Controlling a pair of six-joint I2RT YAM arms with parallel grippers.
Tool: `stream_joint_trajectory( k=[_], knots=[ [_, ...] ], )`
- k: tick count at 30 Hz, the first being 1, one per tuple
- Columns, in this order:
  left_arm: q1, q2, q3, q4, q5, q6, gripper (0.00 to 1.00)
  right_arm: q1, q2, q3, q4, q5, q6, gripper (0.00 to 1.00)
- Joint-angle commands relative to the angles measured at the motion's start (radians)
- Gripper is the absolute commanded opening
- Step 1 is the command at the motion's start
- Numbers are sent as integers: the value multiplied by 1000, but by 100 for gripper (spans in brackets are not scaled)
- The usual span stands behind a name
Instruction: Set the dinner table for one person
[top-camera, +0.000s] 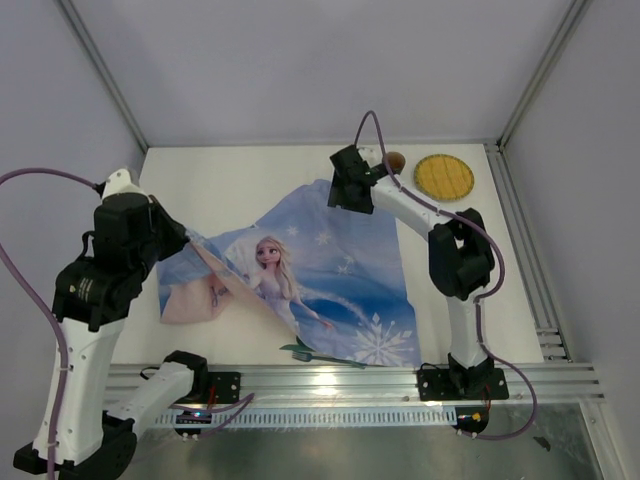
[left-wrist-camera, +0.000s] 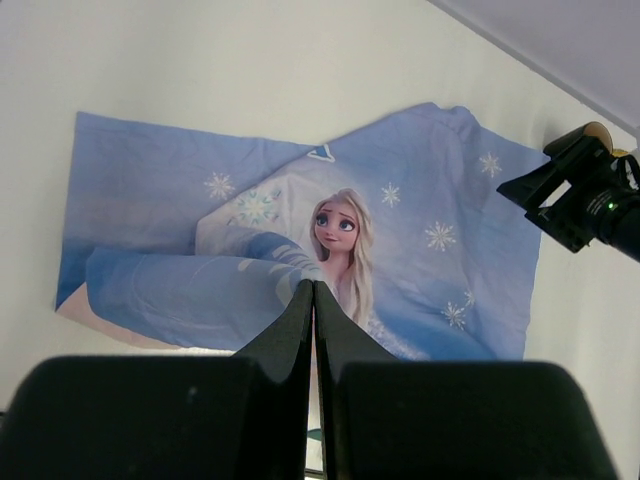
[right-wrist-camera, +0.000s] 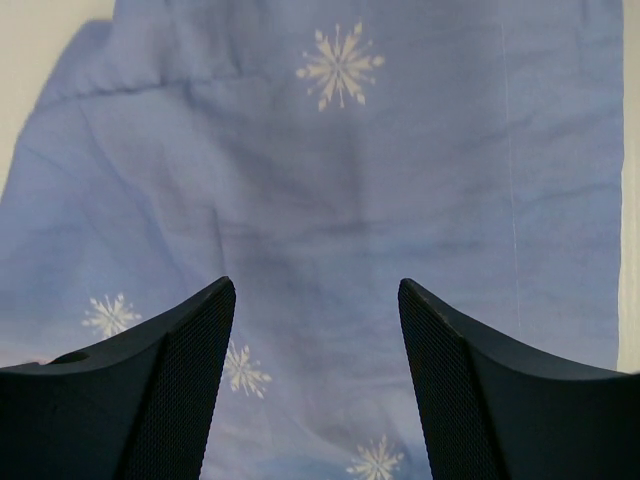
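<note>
The dinner table (top-camera: 230, 185) is a white tabletop framed by silver rails. A blue cloth (top-camera: 330, 270) printed with Elsa lies on it, rumpled, its left part folded over so the pale underside (top-camera: 192, 302) shows. My left gripper (top-camera: 186, 240) is at that raised left edge, and a taut fold runs up to it. In the left wrist view my left gripper (left-wrist-camera: 312, 286) has its jaws pressed together where the cloth (left-wrist-camera: 440, 240) fold converges. My right gripper (top-camera: 350, 192) hovers open over the cloth's far edge. In the right wrist view my right gripper (right-wrist-camera: 315, 285) has only cloth (right-wrist-camera: 330, 170) below.
A round yellow woven disc (top-camera: 444, 176) lies at the far right, with a small brown object (top-camera: 396, 160) beside it behind the right arm. Green utensils rest beside the cloth's near edge. Silver rails (top-camera: 350, 378) border the near and right sides.
</note>
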Motion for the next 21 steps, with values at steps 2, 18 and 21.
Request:
stream_joint_trajectory(
  k=[2,18,21],
  knots=[
    [-3,-25,39,-11,-42,-7,0,-68,72,173,-82,-45,24,71],
    [-3,-113,17,9,-33,-94,2,-164,273,286,-170,-275,130,71],
    [-3,-116,25,8,-35,-102,2,-169,287,278,-167,-283,138,71]
  ],
)
